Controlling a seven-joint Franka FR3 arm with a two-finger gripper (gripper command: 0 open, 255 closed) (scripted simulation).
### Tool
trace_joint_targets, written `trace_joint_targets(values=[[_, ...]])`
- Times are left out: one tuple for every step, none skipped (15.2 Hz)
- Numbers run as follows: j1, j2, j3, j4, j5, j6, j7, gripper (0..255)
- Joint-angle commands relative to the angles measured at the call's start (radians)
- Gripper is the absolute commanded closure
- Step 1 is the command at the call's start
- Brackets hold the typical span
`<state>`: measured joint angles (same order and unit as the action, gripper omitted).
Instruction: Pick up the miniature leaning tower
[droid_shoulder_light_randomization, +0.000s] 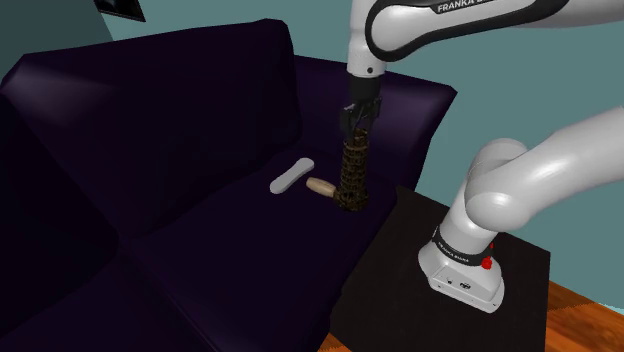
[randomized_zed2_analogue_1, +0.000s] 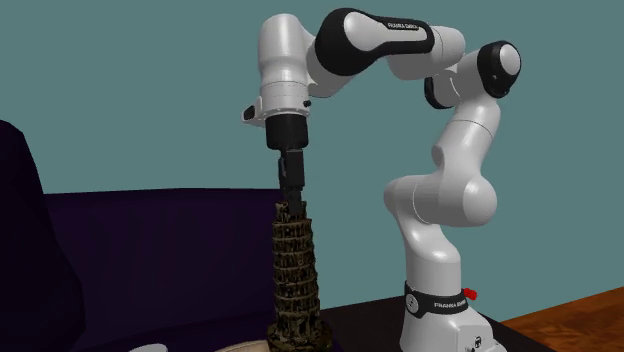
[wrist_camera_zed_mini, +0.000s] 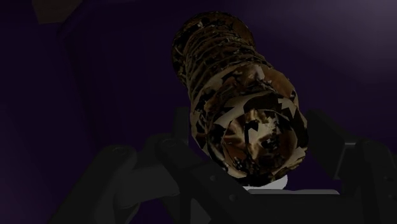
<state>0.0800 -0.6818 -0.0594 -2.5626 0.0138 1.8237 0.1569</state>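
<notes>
Where the shoulder view looks down, a dark purple sofa spreads wide, and the small brown tower stands up on its seat, near the edge by the black stand. The black claw comes straight down onto the top of the tower. A pale grey remote lies on the seat close by. A little tan thing lies between the remote and the foot of the tower, just beside the tower. The white arm rises from the stand and bends over the sofa.

From the second exterior view, the tower leans a little, with its foot on the sofa. The claw is at its very top, with a blue-green wall behind. Some wood floor shows at that view's lower right.

Seen from the wrist view, the top of the tower sits between the two black fingers. Both stand apart from its sides, so the claw is still open around the tower
</notes>
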Motion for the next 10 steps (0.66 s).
trace_joint_targets(values=[[0.000, -0.006, 0.001, 0.025, 0.000, -0.029, 0.001, 255], [0.000, -0.007, 0.001, 0.037, 0.000, -0.043, 0.002, 255], [0.000, -0.008, 0.001, 0.050, 0.000, -0.056, 0.002, 255], [0.000, -0.008, 0.002, 0.063, 0.001, -0.070, 0.003, 255], [0.001, -0.009, 0.002, 0.076, 0.001, -0.084, 0.003, 255], [0.001, -0.009, 0.002, 0.090, 0.001, -0.097, 0.004, 255], [0.001, -0.009, 0.002, 0.103, 0.001, -0.111, 0.005, 255], [0.001, -0.008, 0.003, 0.117, 0.001, -0.124, 0.005, 255], [0.001, -0.008, 0.003, 0.119, 0.001, -0.126, 0.005, 255], [0.001, -0.008, 0.003, 0.119, 0.001, -0.126, 0.005, 255]])
